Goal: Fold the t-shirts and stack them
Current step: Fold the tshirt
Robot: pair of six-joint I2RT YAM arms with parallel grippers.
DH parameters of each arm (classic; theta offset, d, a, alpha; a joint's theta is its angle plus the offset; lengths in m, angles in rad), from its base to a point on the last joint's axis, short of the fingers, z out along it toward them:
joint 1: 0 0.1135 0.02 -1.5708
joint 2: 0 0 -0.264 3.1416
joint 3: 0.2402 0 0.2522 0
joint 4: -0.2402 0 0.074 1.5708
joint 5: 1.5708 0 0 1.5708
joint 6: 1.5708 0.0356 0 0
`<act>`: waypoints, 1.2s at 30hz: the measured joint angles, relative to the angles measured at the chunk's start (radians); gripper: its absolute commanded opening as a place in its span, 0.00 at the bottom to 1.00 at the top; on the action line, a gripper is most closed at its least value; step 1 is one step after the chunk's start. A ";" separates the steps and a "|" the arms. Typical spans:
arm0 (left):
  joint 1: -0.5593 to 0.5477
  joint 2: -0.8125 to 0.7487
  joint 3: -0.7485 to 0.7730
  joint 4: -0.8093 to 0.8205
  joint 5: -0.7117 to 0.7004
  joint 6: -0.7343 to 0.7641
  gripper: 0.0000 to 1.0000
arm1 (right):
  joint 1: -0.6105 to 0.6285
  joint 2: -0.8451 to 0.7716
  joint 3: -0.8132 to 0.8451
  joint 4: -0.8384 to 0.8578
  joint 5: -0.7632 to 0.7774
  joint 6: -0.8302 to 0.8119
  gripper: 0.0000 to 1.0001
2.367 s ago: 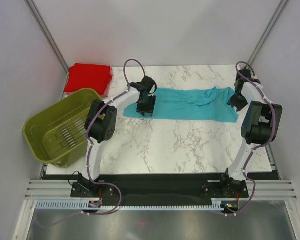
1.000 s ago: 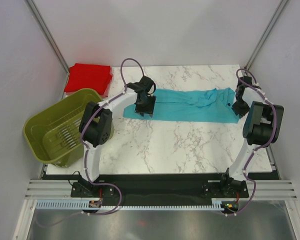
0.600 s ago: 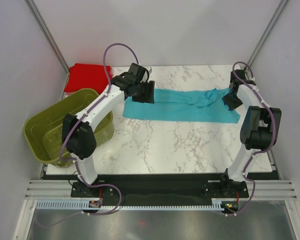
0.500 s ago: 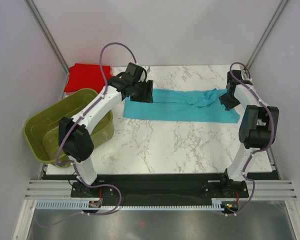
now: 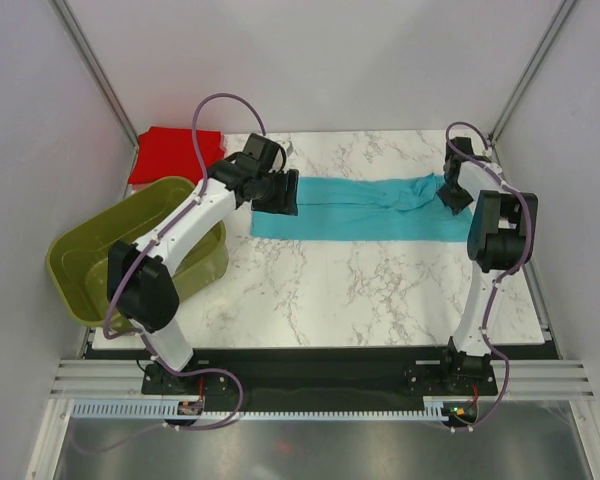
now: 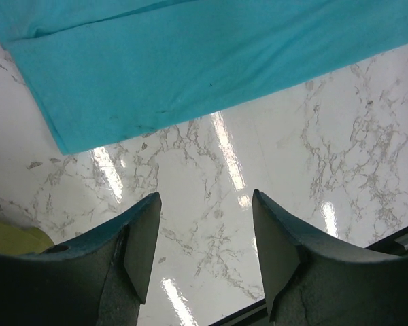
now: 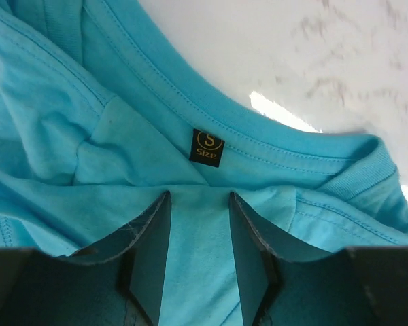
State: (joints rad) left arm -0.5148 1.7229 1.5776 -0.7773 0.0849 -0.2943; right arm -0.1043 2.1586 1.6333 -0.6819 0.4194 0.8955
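Turquoise t-shirt [image 5: 365,208] lies flat as a long folded strip across the far half of the table [image 5: 360,290], running 9 to 3 o'clock, neck end at 3. L gripper [image 6: 204,224] hangs by the strip's 9 o'clock end. Its fingers are wide apart w/ nothing btwn them, just bare marble below. In the wrist view the shirt's corner sits ahead at 11. R gripper [image 7: 198,238] is right over the collar at the 3 o'clock end, fingers parted w/ a clear gap and turquoise cloth showing thru it. Size label [image 7: 207,147] is dead ahead at 12. Can't tell if the tips touch the cloth. Red t-shirt [image 5: 170,155], a flat square bundle, sits at the table's 10 o'clock corner, apart from the turquoise one. Olive basket [image 5: 90,260] is at 8 o'clock by the left edge.
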 measured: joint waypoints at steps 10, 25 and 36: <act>0.000 -0.037 0.000 0.001 0.023 0.010 0.63 | -0.051 0.247 0.372 0.079 -0.009 -0.263 0.50; -0.002 0.241 0.136 0.006 0.114 0.068 0.52 | -0.066 0.240 0.453 0.097 -0.175 -0.426 0.66; -0.032 0.425 0.174 0.007 0.100 0.088 0.49 | -0.072 -0.311 0.138 0.058 -0.307 -0.373 0.67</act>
State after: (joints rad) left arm -0.5472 2.1475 1.7519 -0.7700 0.1844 -0.2066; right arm -0.1764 1.8473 1.7714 -0.6235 0.1123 0.5220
